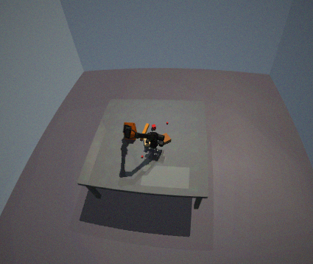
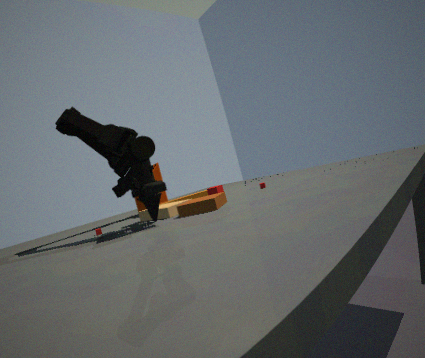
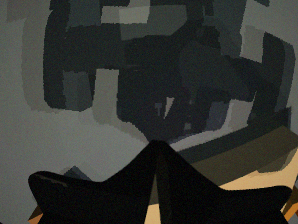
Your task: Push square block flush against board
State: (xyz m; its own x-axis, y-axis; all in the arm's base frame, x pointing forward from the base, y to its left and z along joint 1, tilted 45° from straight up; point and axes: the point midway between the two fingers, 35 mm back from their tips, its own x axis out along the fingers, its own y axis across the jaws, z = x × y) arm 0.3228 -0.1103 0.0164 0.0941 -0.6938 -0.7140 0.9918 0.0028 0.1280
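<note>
Claw closed, empty, tip low over table. Pale tan block just beside it.

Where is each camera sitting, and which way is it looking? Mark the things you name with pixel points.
Top: high above, tilted down at the table (image 1: 102,158) (image 2: 284,250); the black arm (image 1: 143,135) (image 2: 104,137) shows from above.
Exterior: beside the table, near its surface, looking across it, picture tilted; it sees the arm from the side.
Wrist: on the arm, looking past the closed gripper (image 2: 155,220) (image 3: 158,142) at the tabletop; of the arm, only the gripper shows.
Top and exterior share the table and arm.
</note>
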